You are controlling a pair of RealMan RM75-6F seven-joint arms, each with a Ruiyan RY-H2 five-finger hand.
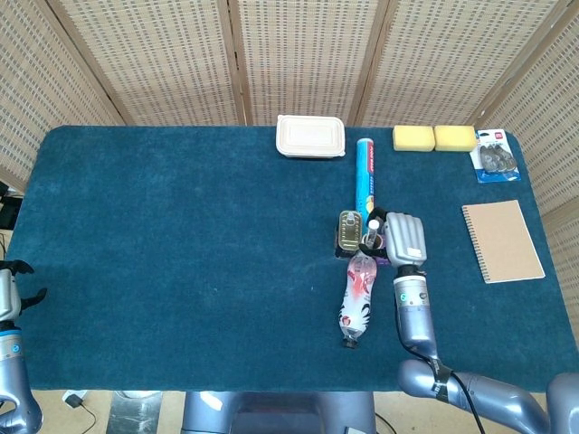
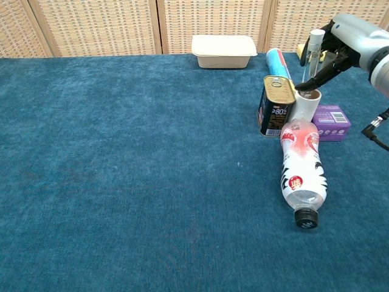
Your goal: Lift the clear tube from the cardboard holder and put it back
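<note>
The clear tube (image 2: 314, 53) leans slightly, its capped top tipped to the right, above the white cardboard holder (image 2: 304, 107). My right hand (image 2: 344, 40) grips the tube from the right, fingers wrapped round its upper part. The tube's lower end shows below a dark fingertip at the holder's mouth. In the head view the right hand (image 1: 405, 238) lies beside the tube (image 1: 371, 227), and most of the holder is covered. My left hand (image 1: 9, 291) hangs off the table's front left corner, fingers apart and holding nothing.
A tin can (image 2: 276, 106) touches the holder's left side. A plastic bottle (image 2: 302, 171) lies in front of it, a purple box (image 2: 332, 122) to its right, a blue roll (image 2: 277, 61) behind. A white food box (image 2: 223, 51), yellow sponges (image 1: 434, 137), a notebook (image 1: 503, 240) sit further off.
</note>
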